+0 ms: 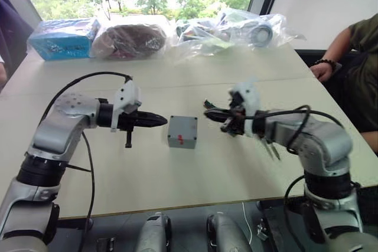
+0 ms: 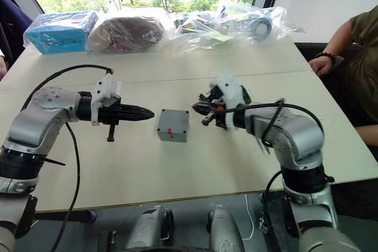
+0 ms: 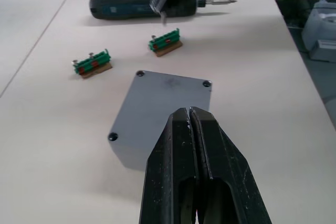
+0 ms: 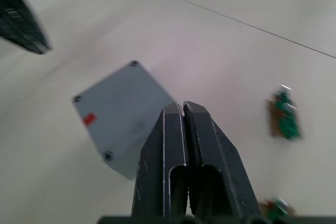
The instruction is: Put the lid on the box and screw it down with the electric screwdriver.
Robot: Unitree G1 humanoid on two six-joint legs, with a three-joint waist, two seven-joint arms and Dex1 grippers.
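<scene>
The grey box [image 1: 182,137] stands at the table's middle, its red mark facing me. The lid [image 3: 152,103] lies flat on top of it, with screw heads showing in all four corners. My left gripper [image 1: 162,121] hovers just left of the box, shut and empty, its tips over the lid's near edge in the left wrist view. To the right of the box my right gripper [image 1: 208,113] is shut and holds nothing. The black electric screwdriver [image 3: 126,6] lies on the table beyond the box, under the right gripper, with its bit [image 3: 220,2] bare.
Two green-and-brown connector blocks [image 3: 92,64] [image 3: 165,42] lie between the box and the screwdriver. Plastic bags [image 1: 230,30] and a blue packet [image 1: 62,38] line the far table edge. A person's arm [image 1: 336,57] rests at the right side.
</scene>
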